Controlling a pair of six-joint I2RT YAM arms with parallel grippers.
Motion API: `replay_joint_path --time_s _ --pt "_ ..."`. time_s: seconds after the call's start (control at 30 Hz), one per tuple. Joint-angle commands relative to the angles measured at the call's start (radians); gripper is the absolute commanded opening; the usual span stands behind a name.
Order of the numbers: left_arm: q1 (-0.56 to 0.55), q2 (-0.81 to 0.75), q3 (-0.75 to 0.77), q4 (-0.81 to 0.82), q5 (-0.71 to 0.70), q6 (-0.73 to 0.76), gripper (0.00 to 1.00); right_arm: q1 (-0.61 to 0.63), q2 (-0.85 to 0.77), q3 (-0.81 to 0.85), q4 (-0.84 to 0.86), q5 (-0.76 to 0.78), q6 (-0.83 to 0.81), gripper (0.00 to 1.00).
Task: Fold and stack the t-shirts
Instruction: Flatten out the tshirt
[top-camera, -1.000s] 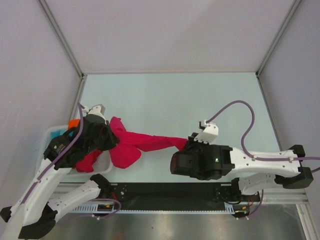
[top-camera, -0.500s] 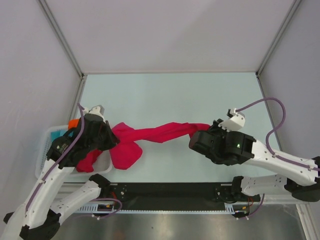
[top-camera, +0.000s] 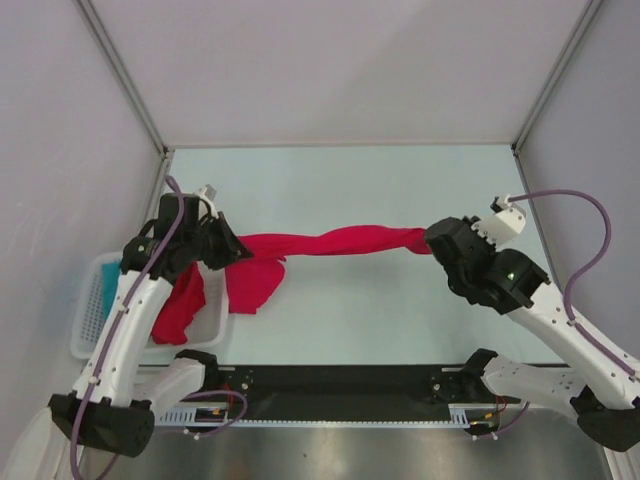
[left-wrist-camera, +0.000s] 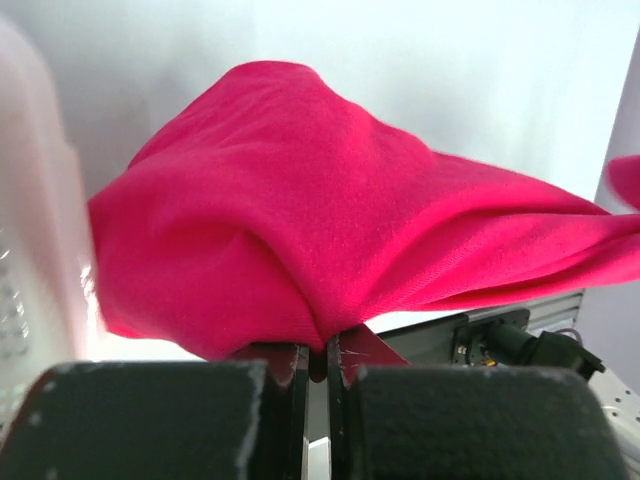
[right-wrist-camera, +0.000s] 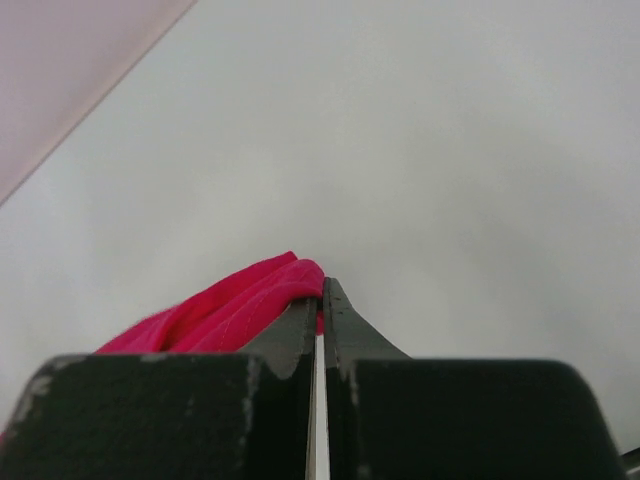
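**Between left hand (top-camera: 228, 249) and right hand (top-camera: 433, 240), a crimson t-shirt (top-camera: 330, 241) strung across the desk (top-camera: 340, 185)**

At the left hand, the wrist view shows the two fingers (left-wrist-camera: 292, 362) pressed nearly together, with a fold of the crimson t-shirt (left-wrist-camera: 300, 210) pinched between their tips. The cloth billows up and outward from that pinch and fills most of the view. The right hand (right-wrist-camera: 322, 292) is likewise clamped. Its fingers (right-wrist-camera: 300, 325) meet on a thin edge of the same shirt (right-wrist-camera: 235, 305), which bunches to their left against the pale desk.

From above, the shirt runs as a narrow, twisted band from one hand to the other, roughly level across the middle of the desk. Just beside the left hand a loose lobe of it sags toward the near edge. Whether the band itself touches the desk cannot be told.

Below the left hand and partly under its arm, a second mass of red cloth (top-camera: 180, 310) lies inside a white slotted basket (top-camera: 85, 345) at the desk's near-left corner. Teal cloth (top-camera: 100, 295) lies inside the basket, against its left wall.
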Motion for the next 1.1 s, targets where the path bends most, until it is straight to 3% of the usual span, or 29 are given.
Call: replay_joint_path --time_s 0.0,0.17,0.37,0.57,0.6,0.8,1.07 --pt "0.056 0.116 0.014 0.106 -0.052 0.063 0.02 -0.228 -0.024 -0.062 0.151 -0.059 -0.281 0.00" --pt "0.065 0.268 0.074 0.175 -0.055 0.069 0.02 -0.455 0.021 -0.126 0.338 -0.245 -0.442 0.00" --pt "0.099 0.492 0.186 0.199 -0.043 0.063 0.01 -0.641 0.170 -0.054 0.454 -0.391 -0.527 0.00" --pt "0.111 0.700 0.483 0.096 -0.063 0.092 0.01 -0.759 0.381 0.116 0.520 -0.443 -0.600 0.00" --pt "0.117 0.765 0.614 0.069 -0.067 0.095 0.01 -0.776 0.432 0.157 0.536 -0.458 -0.607 0.00" --pt "0.134 0.910 0.931 -0.059 -0.086 0.117 0.02 -0.810 0.552 0.237 0.556 -0.455 -0.613 0.00" --pt "0.134 0.930 0.777 0.007 -0.048 0.129 0.06 -0.822 0.578 0.103 0.586 -0.457 -0.584 0.00"
